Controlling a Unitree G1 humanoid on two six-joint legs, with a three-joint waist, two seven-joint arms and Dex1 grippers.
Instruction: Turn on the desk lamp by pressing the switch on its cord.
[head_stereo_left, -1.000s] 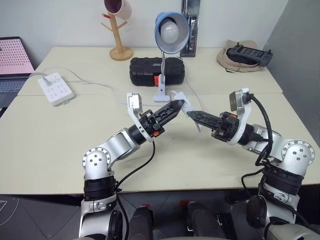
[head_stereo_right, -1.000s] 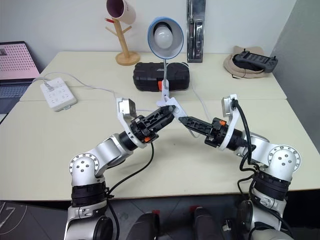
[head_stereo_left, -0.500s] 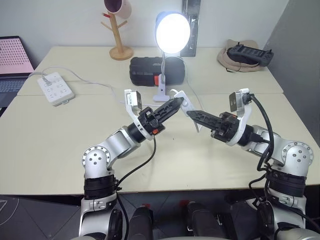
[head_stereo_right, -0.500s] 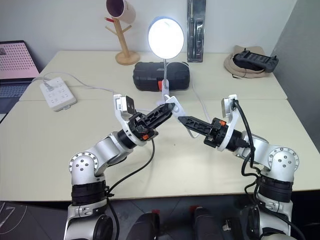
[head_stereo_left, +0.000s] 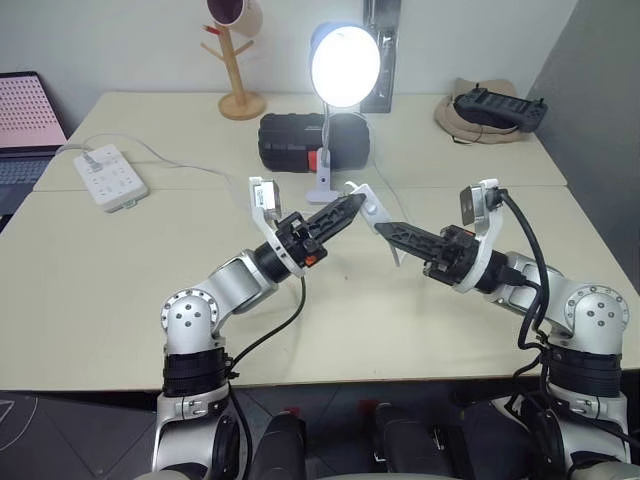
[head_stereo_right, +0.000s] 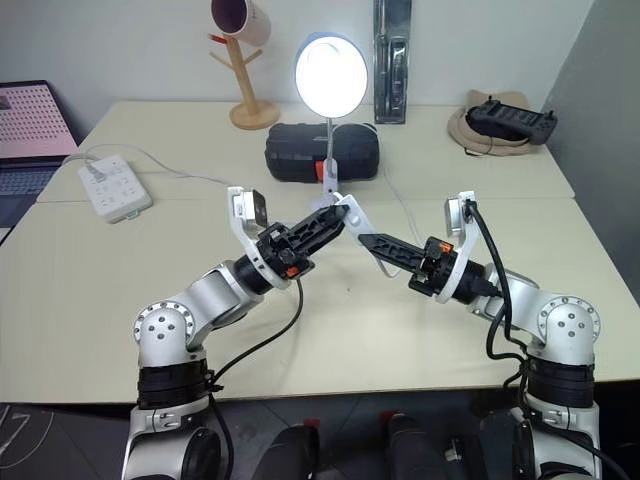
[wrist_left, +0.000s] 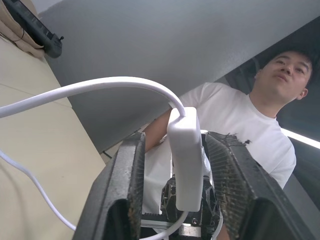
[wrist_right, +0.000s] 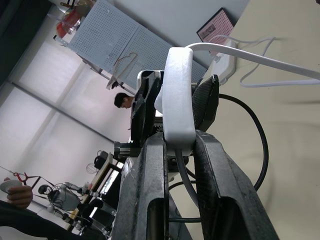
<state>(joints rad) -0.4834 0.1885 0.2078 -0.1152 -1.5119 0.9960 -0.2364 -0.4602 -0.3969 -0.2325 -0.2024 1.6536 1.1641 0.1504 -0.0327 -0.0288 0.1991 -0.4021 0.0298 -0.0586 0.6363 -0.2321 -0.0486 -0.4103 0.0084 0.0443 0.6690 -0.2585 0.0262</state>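
Cream worktop (head_stereo_left: 120, 300), the desk lamp (head_stereo_left: 344, 65) lit at its far side. I judge the cord (wrist_left: 95, 87) light and floppy, no use as a handle. The switch (wrist_right: 178, 95) is hard, smooth plastic, raised between both arms: right fingers (wrist_right: 150, 200) clamp its end, left fingers (wrist_left: 127, 195) stand apart either side, not squeezing

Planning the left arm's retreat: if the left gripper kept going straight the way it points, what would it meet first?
Probably the switch, already between the left gripper's open fingers, with the right gripper, shut on it, just beyond. Depth is uncertain.
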